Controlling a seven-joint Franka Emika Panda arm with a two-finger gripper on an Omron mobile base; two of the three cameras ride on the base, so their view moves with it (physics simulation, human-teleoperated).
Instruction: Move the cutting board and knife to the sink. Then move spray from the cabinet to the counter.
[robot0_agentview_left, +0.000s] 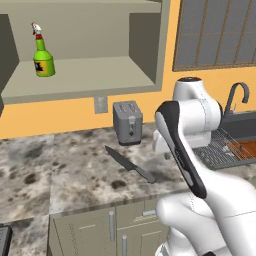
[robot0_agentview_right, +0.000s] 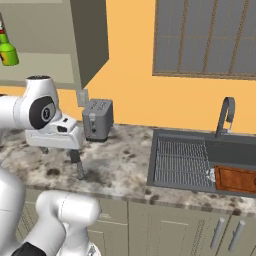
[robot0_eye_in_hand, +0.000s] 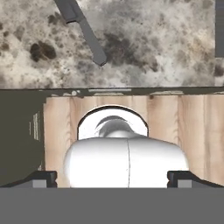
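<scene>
The knife lies flat on the speckled counter in front of the toaster, its handle pointing toward the counter's front edge. My gripper hangs open and empty over that front edge, looking straight down, with the knife lying a little beyond it. The reddish cutting board lies in the basin of the dark sink, to the right of the ribbed rack. On the shelf of the open wall cabinet, at its left, stands the green spray. The spray also shows at the top left of the right base view.
A grey toaster stands against the orange wall behind the knife. The curved faucet rises behind the sink. Drawer and door fronts with metal handles run below the counter. My own white arm fills the right of the left base view.
</scene>
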